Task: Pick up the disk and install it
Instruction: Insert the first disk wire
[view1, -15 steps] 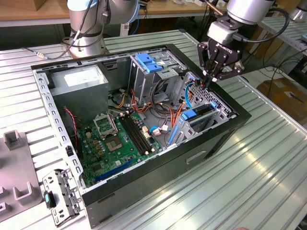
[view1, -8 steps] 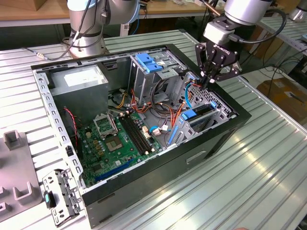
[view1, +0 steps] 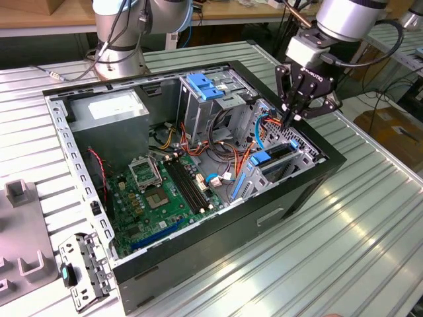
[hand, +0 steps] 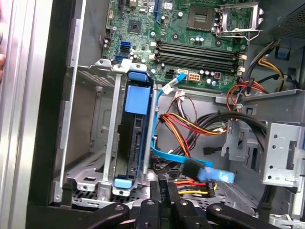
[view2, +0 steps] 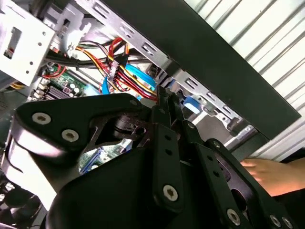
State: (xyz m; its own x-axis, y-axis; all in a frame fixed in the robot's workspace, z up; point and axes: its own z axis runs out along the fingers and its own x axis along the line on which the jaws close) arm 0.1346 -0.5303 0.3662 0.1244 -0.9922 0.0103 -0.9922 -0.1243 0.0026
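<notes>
Exterior view: open PC case [view1: 198, 218] lies on the ribbed metal worktop [view1: 344, 231], board [view1: 165, 191] facing up. Tool [view1: 291, 119] hangs over the case corner at the exterior view's right, tips down among the cables, just above the drive bay [view1: 281, 165]. Disk [view1: 274, 157] sits on edge in that bay, blue frame showing. Tall grey cage [view1: 198, 109] with a blue handle stands near the case's middle.

Second wrist view: black tool linkage [view2: 164, 143] up close, fingers [view2: 162, 102] drawn together (nothing visible between them), beside red-yellow wires [view2: 121, 67]. A hand [view2: 279, 174] rests outside the case wall.

First wrist view: disk [hand: 136, 129] is seated upright in its bay [hand: 90, 138], apart from the tool [hand: 162, 188]. Light-blue cable [hand: 164, 152] runs alongside.
</notes>
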